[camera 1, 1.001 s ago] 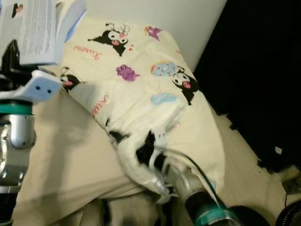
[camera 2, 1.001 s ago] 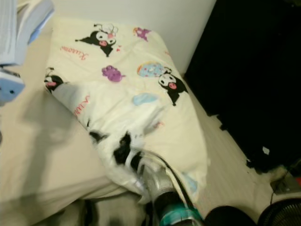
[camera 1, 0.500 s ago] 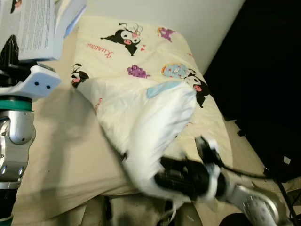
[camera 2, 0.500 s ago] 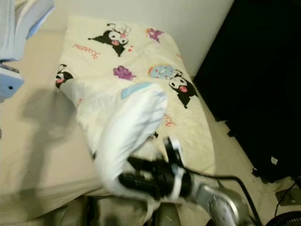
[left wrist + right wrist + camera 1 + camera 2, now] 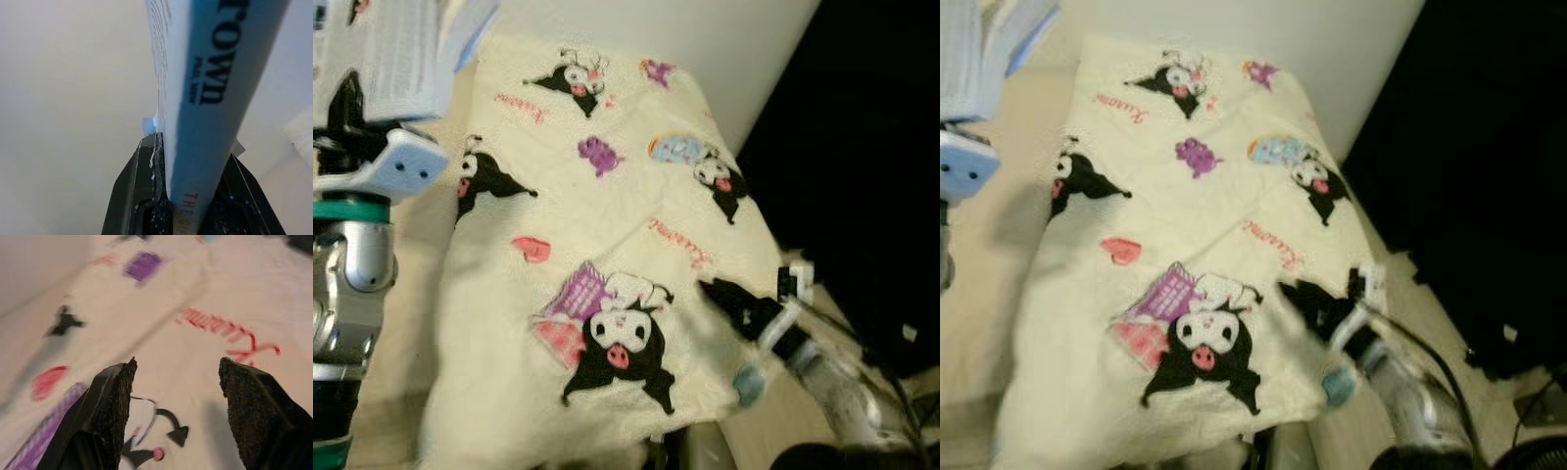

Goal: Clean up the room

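Nearest, at the foot of the bed: cream cartoon-print blanket (image 5: 607,294) spread flat across the mattress (image 5: 984,294), its near edge hanging over the end. Right gripper (image 5: 729,299) just above the blanket's right edge, fingers (image 5: 115,401) spread wide apart, nothing between them, printed fabric beneath. Further left, left gripper (image 5: 188,205) raised over the bare mattress side, clamped tight on the lower spine of a light-blue paperback book (image 5: 210,83), held upright, pages fanning upward. Beyond, white wall (image 5: 705,39) behind the bed; dark area (image 5: 871,147) to the right.
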Tool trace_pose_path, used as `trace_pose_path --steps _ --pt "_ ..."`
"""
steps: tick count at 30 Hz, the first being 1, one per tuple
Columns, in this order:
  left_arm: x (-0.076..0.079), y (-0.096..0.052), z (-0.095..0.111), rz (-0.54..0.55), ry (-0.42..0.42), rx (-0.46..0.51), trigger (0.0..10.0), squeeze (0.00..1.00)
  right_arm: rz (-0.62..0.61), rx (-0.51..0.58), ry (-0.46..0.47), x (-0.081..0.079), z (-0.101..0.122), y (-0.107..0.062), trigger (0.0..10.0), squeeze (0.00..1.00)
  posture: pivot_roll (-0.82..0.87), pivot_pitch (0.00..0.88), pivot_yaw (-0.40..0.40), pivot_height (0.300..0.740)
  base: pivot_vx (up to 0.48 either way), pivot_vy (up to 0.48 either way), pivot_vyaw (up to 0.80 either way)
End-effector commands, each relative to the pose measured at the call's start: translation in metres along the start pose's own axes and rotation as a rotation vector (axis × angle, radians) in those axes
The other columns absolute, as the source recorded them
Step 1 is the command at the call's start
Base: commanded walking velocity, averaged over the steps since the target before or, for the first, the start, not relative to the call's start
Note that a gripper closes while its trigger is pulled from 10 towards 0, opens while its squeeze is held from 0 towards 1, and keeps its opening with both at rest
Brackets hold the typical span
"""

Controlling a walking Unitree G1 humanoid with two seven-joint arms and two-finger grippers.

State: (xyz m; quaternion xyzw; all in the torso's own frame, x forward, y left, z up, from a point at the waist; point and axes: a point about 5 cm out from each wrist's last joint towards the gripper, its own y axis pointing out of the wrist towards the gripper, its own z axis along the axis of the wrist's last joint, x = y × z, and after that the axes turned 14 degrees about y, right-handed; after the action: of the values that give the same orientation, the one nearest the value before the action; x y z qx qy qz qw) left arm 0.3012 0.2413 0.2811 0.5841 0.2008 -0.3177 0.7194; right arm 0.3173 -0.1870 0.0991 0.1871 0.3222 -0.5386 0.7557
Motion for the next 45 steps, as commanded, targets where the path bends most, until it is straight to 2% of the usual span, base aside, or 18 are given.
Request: trace_pose_path --steps 1,5,8,11,13,15,19,21,24,25,26,28,35,37,38,39,40,45 --pt "-0.003 0.001 0.005 0.032 0.002 0.025 10.0 0.0 -0.084 -0.016 0.006 0.013 -0.01 -0.004 10.0 0.0 0.13 0.079 -0.026 0.587 0.0 0.0 0.0" --pt "0.003 -0.001 0.009 0.022 -0.016 0.02 10.0 0.0 -0.126 -0.194 -0.114 -0.015 -0.076 0.028 10.0 0.0 0.14 0.079 -0.034 0.587 0.0 0.0 0.0" --pt "0.004 -0.002 0.009 0.021 -0.018 0.018 10.0 0.0 -0.107 -0.231 -0.136 -0.021 -0.089 0.033 10.0 0.0 0.14 0.079 -0.034 0.587 0.0 0.0 0.0" --pt "0.008 -0.002 0.01 0.018 -0.021 0.014 10.0 0.0 0.064 -0.429 -0.181 -0.047 -0.131 0.033 10.0 0.0 0.15 0.085 -0.042 0.587 0.0 0.0 0.0" --pt "0.009 -0.003 0.011 0.018 -0.023 0.01 10.0 0.0 0.418 -0.774 -0.31 -0.072 -0.179 0.005 10.0 0.0 0.16 0.089 -0.048 0.587 0.0 0.0 0.0" --pt "0.01 -0.003 0.01 0.017 -0.021 0.006 10.0 0.0 0.63 -0.981 -0.353 -0.078 -0.197 -0.025 10.0 0.0 0.16 0.091 -0.053 0.587 0.0 0.0 0.0" --pt "0.011 -0.004 0.009 0.014 -0.018 0.002 10.0 0.0 0.706 -0.997 -0.334 -0.078 -0.189 -0.034 10.0 0.0 0.15 0.091 -0.055 0.587 0.0 0.0 0.0" --pt "0.011 -0.005 0.008 0.012 -0.017 0.0 10.0 0.0 0.714 -0.933 -0.28 -0.079 -0.172 -0.03 10.0 0.0 0.15 0.088 -0.056 0.587 0.0 0.0 0.0" --pt "0.014 -0.007 0.009 0.007 -0.021 -0.002 10.0 0.0 0.681 -0.618 -0.111 -0.085 -0.104 -0.007 10.0 0.0 0.14 0.075 -0.059 0.587 0.0 0.0 0.0" --pt "0.014 -0.007 0.009 0.007 -0.021 -0.002 10.0 0.0 0.681 -0.618 -0.111 -0.085 -0.104 -0.007 10.0 0.0 0.14 0.075 -0.059 0.587 0.0 0.0 0.0" --pt "0.015 -0.008 0.012 -0.008 -0.038 0.005 10.0 0.0 0.621 -0.366 -0.022 -0.088 -0.06 0.006 10.0 0.0 0.14 0.053 -0.059 0.587 0.0 0.0 0.0" --pt "0.02 -0.01 0.014 -0.072 -0.096 0.0 10.0 0.0 0.549 -0.101 0.073 -0.084 -0.016 0.01 10.0 0.0 0.13 0.039 -0.055 0.587 0.0 0.0 0.0" --pt "0.024 -0.013 0.014 -0.118 -0.149 -0.019 10.0 0.0 0.496 0.016 0.093 -0.079 0.001 0.01 10.0 0.0 0.13 0.039 -0.055 0.587 0.0 0.0 0.0" --pt "0.043 -0.034 0.025 -0.362 -0.54 -0.168 10.0 0.0 0.239 0.222 0.013 -0.053 0.015 0.009 10.0 0.0 0.12 0.0 -0.028 0.587 0.0 0.0 0.0" --pt "0.043 -0.034 0.025 -0.362 -0.54 -0.168 10.0 0.0 0.239 0.222 0.013 -0.053 0.015 0.009 10.0 0.0 0.12 0.0 -0.028 0.587 0.0 0.0 0.0" --pt "0.051 -0.049 0.042 -0.532 -0.856 -0.226 10.0 0.0 0.078 0.307 -0.059 -0.041 0.014 0.01 10.0 0.0 0.12 0.0 -0.023 0.587 0.0 0.0 0.0" --pt "0.051 -0.054 0.051 -0.595 -0.952 -0.236 10.0 0.0 0.015 0.326 -0.111 -0.039 0.014 0.011 10.0 0.0 0.12 0.0 -0.022 0.587 0.0 0.0 0.0" --pt "0.058 -0.071 0.068 -0.734 -1.063 -0.251 10.0 0.0 -0.086 0.386 -0.149 -0.039 0.017 0.014 10.0 0.0 0.13 0.0 -0.021 0.596 0.0 0.0 0.0"
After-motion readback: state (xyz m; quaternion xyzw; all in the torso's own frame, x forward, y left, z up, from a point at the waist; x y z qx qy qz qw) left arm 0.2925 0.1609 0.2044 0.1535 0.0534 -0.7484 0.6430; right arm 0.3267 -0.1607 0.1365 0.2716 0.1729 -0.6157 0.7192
